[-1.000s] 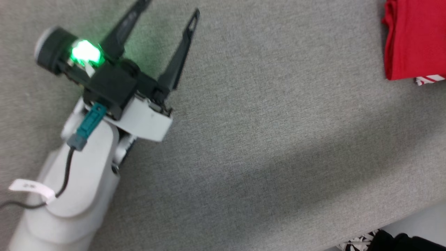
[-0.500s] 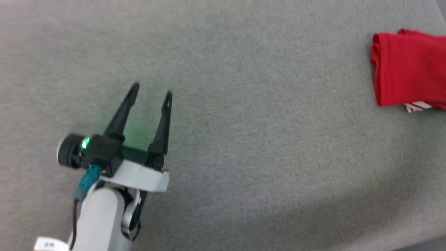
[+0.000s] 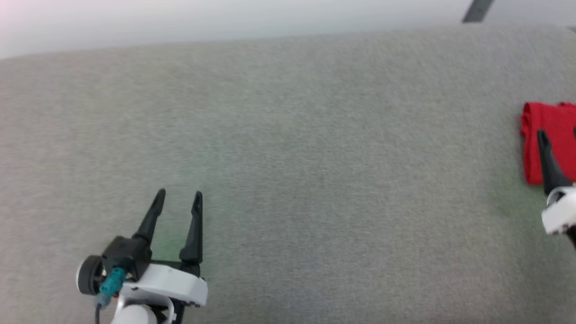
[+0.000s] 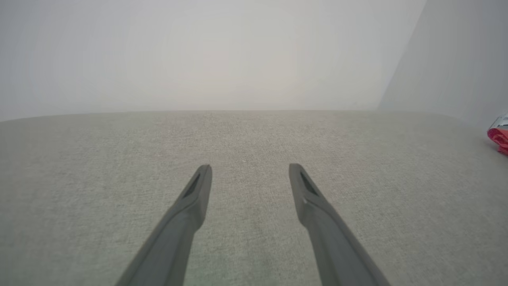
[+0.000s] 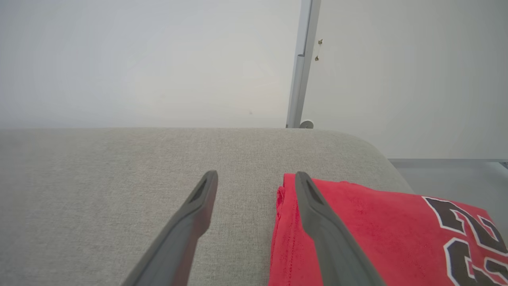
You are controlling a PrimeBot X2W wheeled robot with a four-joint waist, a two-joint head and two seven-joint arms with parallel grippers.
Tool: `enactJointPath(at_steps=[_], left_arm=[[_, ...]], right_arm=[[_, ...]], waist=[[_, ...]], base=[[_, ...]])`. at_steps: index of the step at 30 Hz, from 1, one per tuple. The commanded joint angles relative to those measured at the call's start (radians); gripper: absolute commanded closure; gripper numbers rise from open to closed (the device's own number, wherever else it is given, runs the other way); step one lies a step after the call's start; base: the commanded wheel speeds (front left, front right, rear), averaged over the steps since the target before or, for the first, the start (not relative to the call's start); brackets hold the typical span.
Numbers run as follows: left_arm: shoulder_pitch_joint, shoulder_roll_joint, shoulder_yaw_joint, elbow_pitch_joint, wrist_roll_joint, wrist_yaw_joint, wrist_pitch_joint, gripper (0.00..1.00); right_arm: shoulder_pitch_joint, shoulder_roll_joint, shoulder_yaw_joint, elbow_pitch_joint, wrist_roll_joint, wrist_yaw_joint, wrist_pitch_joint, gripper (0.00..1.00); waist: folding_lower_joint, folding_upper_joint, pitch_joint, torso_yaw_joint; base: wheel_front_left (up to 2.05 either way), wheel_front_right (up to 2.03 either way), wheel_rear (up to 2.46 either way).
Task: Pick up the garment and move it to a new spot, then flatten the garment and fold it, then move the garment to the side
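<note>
The garment [image 5: 357, 226] lies folded on the grey table near its far right corner, red with a black numeral outlined in white. It also shows as a red block [image 3: 531, 153] at the head view's right edge and as a red scrap [image 4: 498, 137] far right in the left wrist view. My right gripper [image 5: 256, 174] is open, its right finger over the garment's left edge and its left finger over bare table; the same gripper [image 3: 559, 133] is partly cut off in the head view. My left gripper [image 3: 179, 195] [image 4: 250, 167] is open and holds nothing, far left of the garment.
The grey cloth-covered table [image 3: 315, 180] spreads wide between the two grippers. Its far edge meets a pale wall. A grey metal post [image 5: 301, 63] stands behind the table's rounded far right corner.
The head view has swung and tilted up, bringing in the table's far edge and my right gripper. My left gripper's fingers stand as far apart as a second ago, still open.
</note>
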Motion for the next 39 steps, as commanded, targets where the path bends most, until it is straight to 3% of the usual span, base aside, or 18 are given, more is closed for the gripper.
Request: enactJointPath(at_steps=[1,12,25,39], left_arm=[[0.021,-0.013,0.004,0.001,0.010,-0.004,0.000,0.00],[0.113,-0.047,0.047,0.009,0.014,-0.007,0.000,0.00],[0.170,-0.049,0.039,-0.031,-0.013,-0.008,0.000,0.00],[0.244,-0.051,0.063,-0.158,-0.022,-0.008,0.000,0.00]], right_arm=[[0.047,0.005,-0.014,-0.019,-0.008,-0.002,-0.005,0.00],[0.278,0.085,-0.145,-0.172,-0.079,-0.002,-0.005,0.00],[0.433,0.172,-0.238,-0.359,-0.226,-0.002,-0.005,0.00],[0.538,0.226,-0.316,-0.502,-0.272,-0.002,0.002,0.00]], waist=[[0.0000,0.0000,-0.089,0.091],[0.0000,0.0000,-0.186,0.172],[0.0000,0.0000,-0.202,0.167],[0.0000,0.0000,-0.195,0.172]], base=[[0.00,0.00,0.00],[0.00,0.00,0.00],[0.00,0.00,0.00],[0.00,0.00,0.00]])
